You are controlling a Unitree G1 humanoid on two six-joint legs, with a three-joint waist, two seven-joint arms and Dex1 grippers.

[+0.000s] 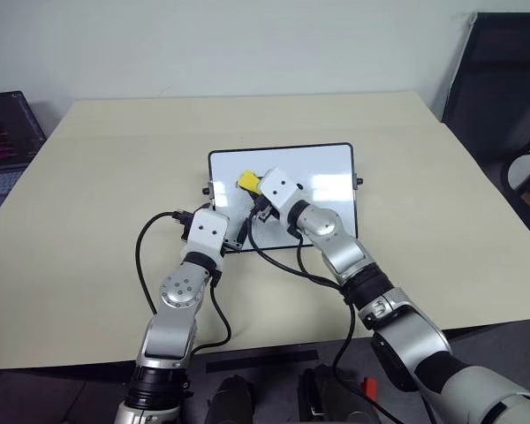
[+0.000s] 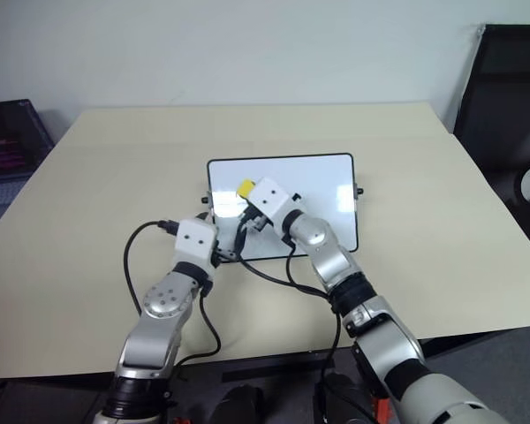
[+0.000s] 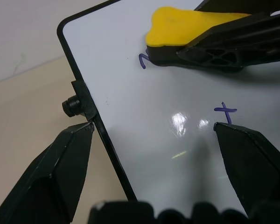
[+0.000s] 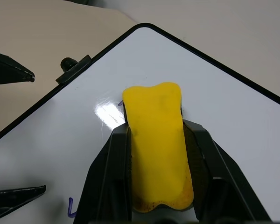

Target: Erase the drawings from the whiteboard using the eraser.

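The yellow eraser (image 4: 157, 144) sits squeezed tight in the right gripper (image 1: 252, 196), pressed flat on the whiteboard (image 1: 322, 172) near its left end. 2 small purple drawings (image 3: 225, 112) show close by. The left gripper (image 3: 154, 133) is spread wide across the board's left edge, holding nothing.

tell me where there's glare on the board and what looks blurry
Left wrist view: bright ceiling-light glare on the whiteboard beside a drawing; the left pincer's own fingers look soft. Right wrist view: a glare patch beside the eraser.
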